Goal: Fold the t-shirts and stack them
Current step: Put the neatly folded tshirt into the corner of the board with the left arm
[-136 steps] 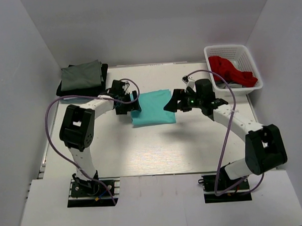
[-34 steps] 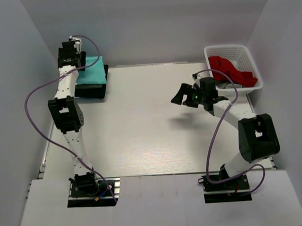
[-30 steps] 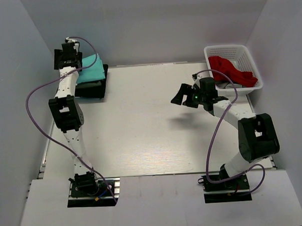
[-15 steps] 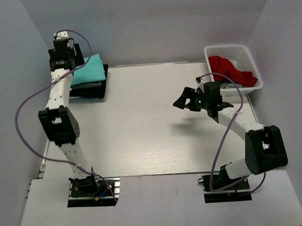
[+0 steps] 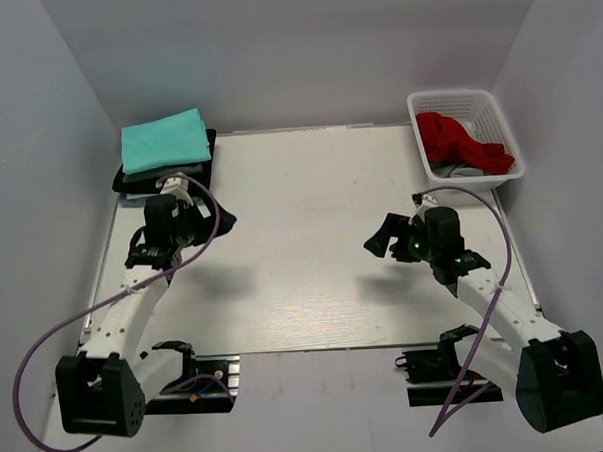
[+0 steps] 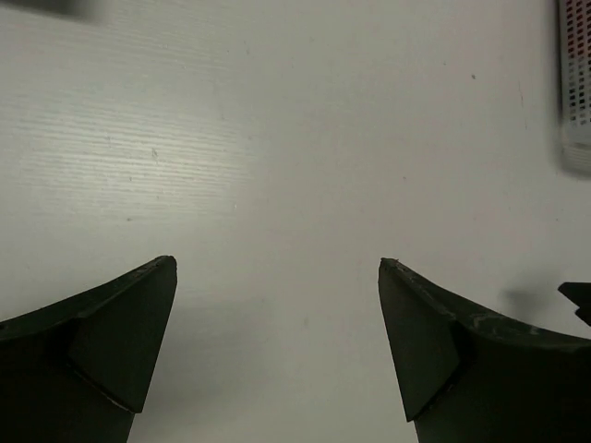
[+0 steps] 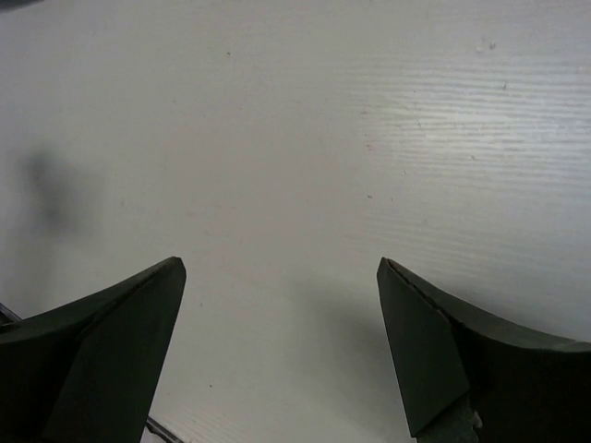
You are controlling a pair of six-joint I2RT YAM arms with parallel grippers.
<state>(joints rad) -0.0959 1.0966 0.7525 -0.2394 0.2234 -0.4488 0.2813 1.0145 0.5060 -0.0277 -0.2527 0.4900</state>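
Observation:
A folded teal t-shirt (image 5: pixel 162 140) lies on top of a stack at the table's far left corner, over a grey-green shirt (image 5: pixel 165 172) and a black one (image 5: pixel 130 183). A red t-shirt (image 5: pixel 458 142) lies in the white lattice basket (image 5: pixel 505 127) at the far right. My left gripper (image 5: pixel 217 220) is open and empty over the left part of the table, near the stack; in its wrist view (image 6: pixel 277 268) only bare table lies between the jaws. My right gripper (image 5: pixel 378 245) is open and empty over the right part of the table, as in its wrist view (image 7: pixel 281 266).
The white table (image 5: pixel 302 226) is enclosed by grey walls on three sides. A grey garment (image 5: pixel 457 169) lies under the red one in the basket. Purple cables loop from both arms. The basket's edge (image 6: pixel 576 83) shows at the left wrist view's right border.
The left arm let go of the teal shirt on the stack and drew back toward me over the table. The right arm also pulled back and lowered.

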